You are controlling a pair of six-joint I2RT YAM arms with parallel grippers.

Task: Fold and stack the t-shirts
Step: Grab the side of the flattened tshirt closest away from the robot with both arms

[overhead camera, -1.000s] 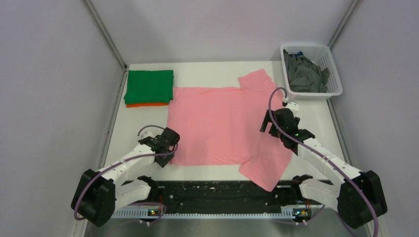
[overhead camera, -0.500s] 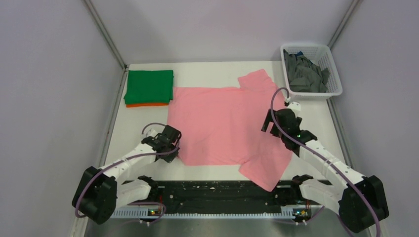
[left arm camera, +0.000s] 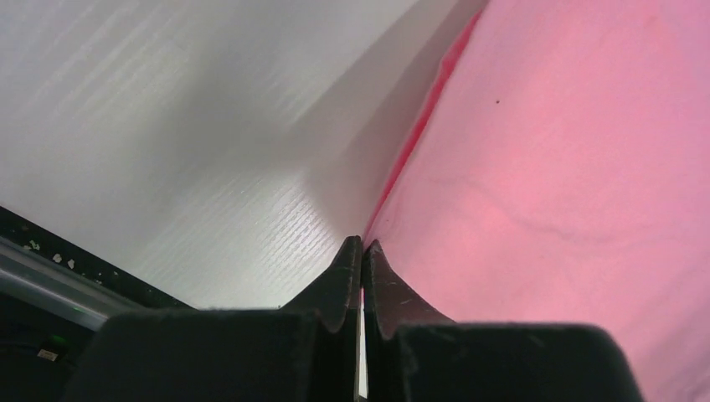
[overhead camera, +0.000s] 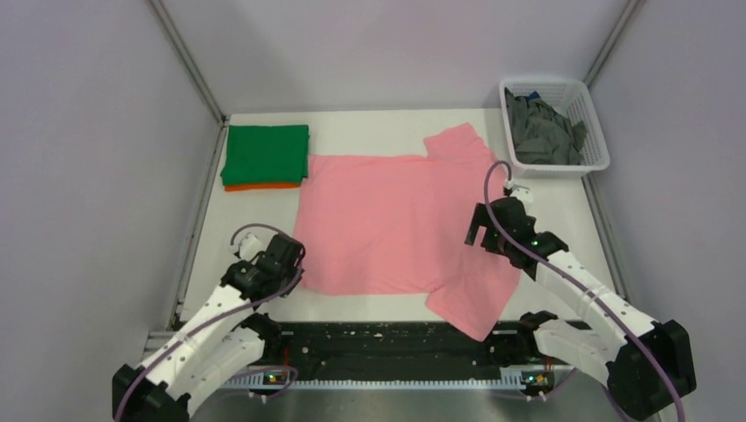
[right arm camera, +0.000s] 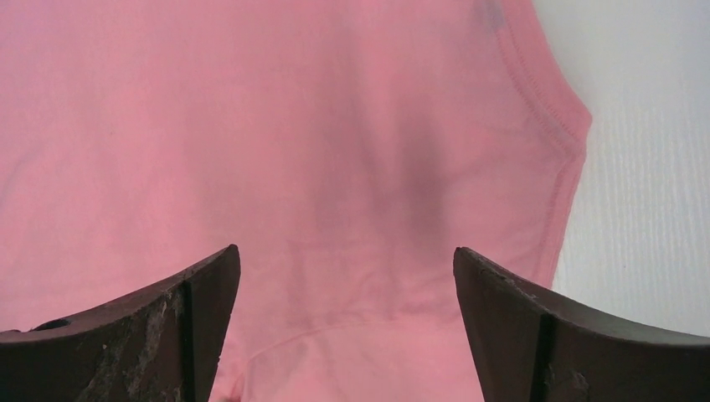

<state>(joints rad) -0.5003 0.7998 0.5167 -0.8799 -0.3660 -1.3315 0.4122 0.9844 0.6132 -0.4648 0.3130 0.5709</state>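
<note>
My left end effector (left arm camera: 362, 244) is pinched fully closed on the near left edge of the pink t-shirt (overhead camera: 387, 220), which lies spread flat on the middle of the worktop (overhead camera: 369, 127). My right end effector (right arm camera: 345, 253) hangs over the shirt's right side, jaws wide apart, gripping nothing. The green t-shirt (overhead camera: 266, 152) sits folded on the orange t-shirt (overhead camera: 259, 186) at far left.

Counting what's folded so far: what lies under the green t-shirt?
Under the green t-shirt, only the near edge of an orange t-shirt shows; the rest, and anything else beneath, is covered.
</note>
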